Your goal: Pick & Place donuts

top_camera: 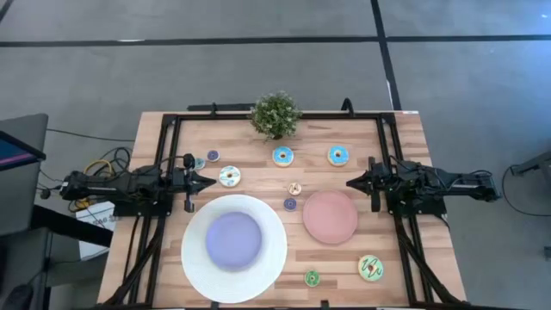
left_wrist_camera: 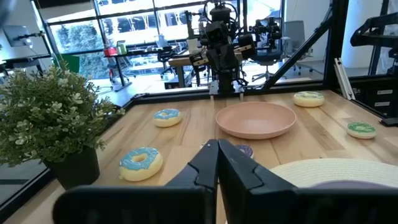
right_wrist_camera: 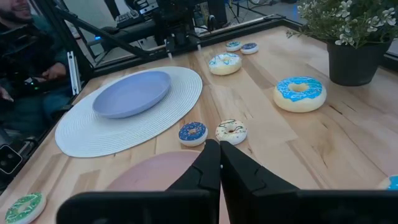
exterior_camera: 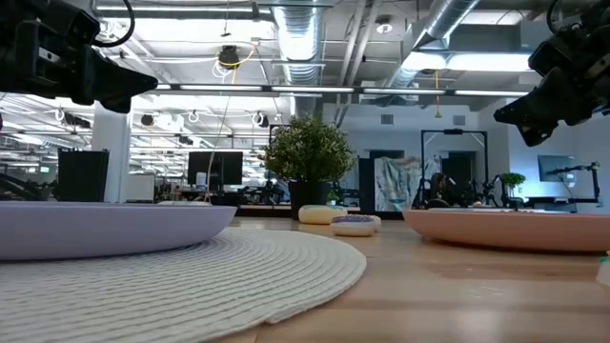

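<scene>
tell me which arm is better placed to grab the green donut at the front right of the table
Right, probably. The green donut lies on the right arm's side, past the pink plate. The right tool is nearer it than the left tool.

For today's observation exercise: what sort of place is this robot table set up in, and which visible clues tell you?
Probably an open-plan office or robotics lab. The low view shows exposed ceiling ducts and a desk monitor; the left wrist view shows office chairs behind the wooden table.
</scene>
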Tool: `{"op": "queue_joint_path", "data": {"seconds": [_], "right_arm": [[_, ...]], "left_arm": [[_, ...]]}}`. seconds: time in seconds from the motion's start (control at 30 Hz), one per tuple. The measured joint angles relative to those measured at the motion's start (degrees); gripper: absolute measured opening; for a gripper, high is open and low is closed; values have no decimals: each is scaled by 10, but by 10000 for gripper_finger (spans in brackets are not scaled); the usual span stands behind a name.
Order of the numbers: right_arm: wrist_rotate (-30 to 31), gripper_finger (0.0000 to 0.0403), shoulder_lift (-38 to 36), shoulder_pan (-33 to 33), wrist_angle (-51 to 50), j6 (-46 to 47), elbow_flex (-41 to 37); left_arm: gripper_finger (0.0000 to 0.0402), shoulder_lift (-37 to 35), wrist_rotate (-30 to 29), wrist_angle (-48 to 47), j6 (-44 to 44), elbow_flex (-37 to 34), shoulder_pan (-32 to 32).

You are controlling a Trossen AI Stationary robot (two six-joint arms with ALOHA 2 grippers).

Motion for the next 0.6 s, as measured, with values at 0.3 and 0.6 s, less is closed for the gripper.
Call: {"op": "queue_joint_path", "data": {"seconds": [0.3, 0.6], "right_arm": [[0, 0, 0, 0, 0, 0, 0], [0, 0, 0, 0, 0, 0, 0]], "left_arm": [[0, 0, -3, 8, -3, 0, 0], [0, 0, 0, 9, -45, 0, 0]]}}
